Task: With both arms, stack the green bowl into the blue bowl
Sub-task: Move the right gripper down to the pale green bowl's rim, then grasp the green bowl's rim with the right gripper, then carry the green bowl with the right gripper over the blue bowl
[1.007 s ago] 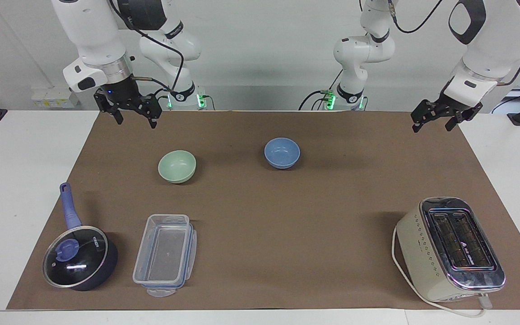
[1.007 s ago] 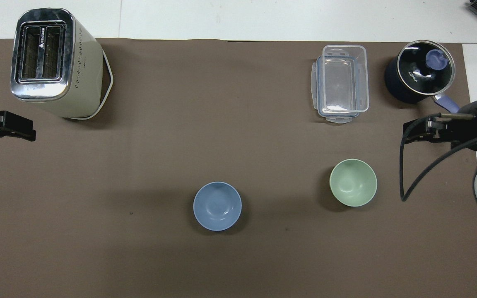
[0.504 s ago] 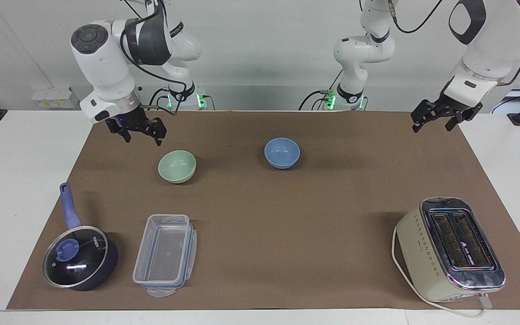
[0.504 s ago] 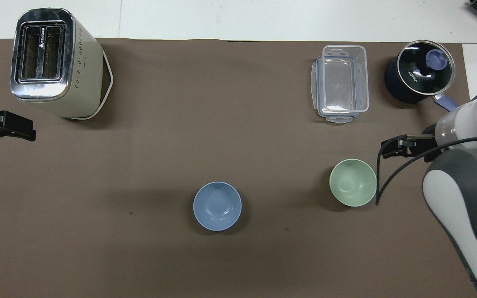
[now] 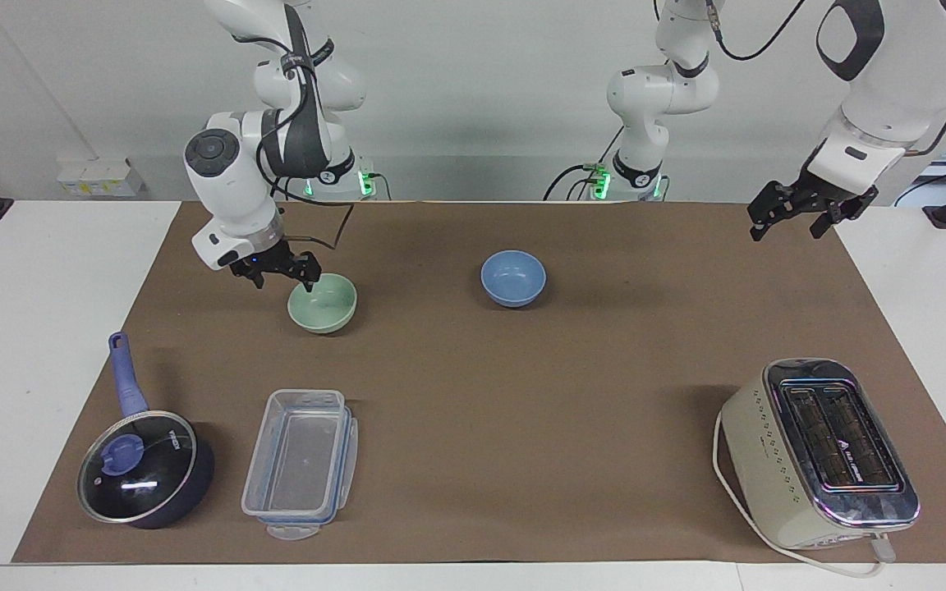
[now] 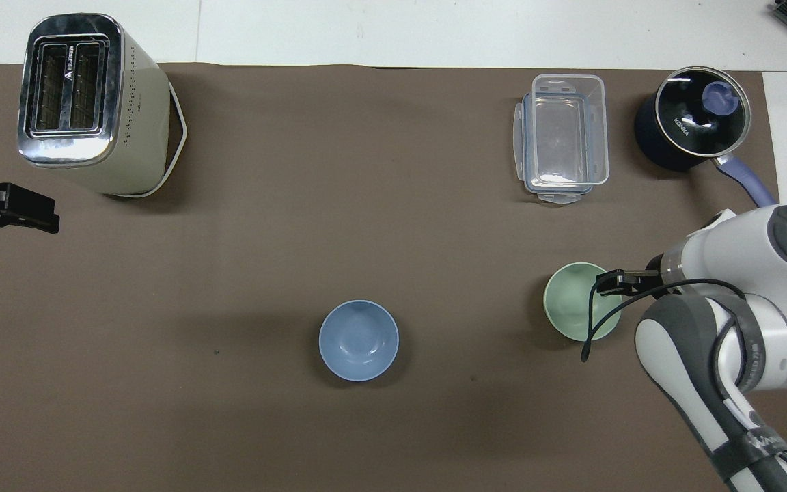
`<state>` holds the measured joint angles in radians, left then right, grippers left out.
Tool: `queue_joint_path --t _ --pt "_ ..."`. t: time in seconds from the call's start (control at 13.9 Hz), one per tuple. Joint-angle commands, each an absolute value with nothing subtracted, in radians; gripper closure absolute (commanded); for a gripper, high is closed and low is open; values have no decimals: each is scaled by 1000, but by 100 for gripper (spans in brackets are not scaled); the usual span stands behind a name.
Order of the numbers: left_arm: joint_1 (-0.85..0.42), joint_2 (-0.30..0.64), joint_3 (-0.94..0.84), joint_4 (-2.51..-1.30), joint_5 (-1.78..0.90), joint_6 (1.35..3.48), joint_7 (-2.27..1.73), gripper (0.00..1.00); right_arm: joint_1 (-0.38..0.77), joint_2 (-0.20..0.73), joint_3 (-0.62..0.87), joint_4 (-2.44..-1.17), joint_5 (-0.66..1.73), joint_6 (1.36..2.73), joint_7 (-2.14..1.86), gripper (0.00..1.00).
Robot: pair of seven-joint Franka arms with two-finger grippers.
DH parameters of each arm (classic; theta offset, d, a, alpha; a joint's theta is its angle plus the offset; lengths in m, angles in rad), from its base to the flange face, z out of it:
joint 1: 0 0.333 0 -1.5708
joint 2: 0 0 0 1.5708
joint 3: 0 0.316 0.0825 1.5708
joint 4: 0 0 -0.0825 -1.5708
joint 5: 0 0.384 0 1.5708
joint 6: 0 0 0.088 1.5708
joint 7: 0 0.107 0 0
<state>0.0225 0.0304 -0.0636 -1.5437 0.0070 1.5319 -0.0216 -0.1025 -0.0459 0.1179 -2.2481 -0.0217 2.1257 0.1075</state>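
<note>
Right gripper [image 5: 282,277] has dropped from up near the robots' edge of the brown mat [image 5: 473,427] to the green bowl [image 5: 323,303]; fingers spread, one tip at the bowl's rim on the side toward the right arm's end of the desk, not pinching anything yet. Can't tell whether it's touching the rim. Bowl hasn't shifted: it sits on the mat toward the right arm's end, nearer the robots than the clear container [image 5: 301,462] and the saucepan [image 5: 144,464]. Blue bowl [image 5: 513,277] sits mid-mat, well apart from the green one, empty. Left gripper [image 5: 800,215] hasn't moved, waiting over the mat's corner at the left arm's end, fingers spread, nothing held. Toaster [image 5: 818,451] is well clear. Read: approach is nearly done, rim grasp comes next; stacking not started.
</note>
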Motion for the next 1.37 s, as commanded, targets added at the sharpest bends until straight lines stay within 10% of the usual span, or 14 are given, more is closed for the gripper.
queue_joint_path --t 0.0,0.79,1.29 --pt "38 40 -74 -1523 14 1509 -15 0 -149 -69 123 -2351 -12 2247 26 0" --pt "38 40 -74 -1523 14 1509 -15 0 -140 8 124 -2372 23 2336 17 4" --pt "38 40 -74 -1523 14 1509 -15 0 -137 8 126 -2361 106 2303 -21 78"
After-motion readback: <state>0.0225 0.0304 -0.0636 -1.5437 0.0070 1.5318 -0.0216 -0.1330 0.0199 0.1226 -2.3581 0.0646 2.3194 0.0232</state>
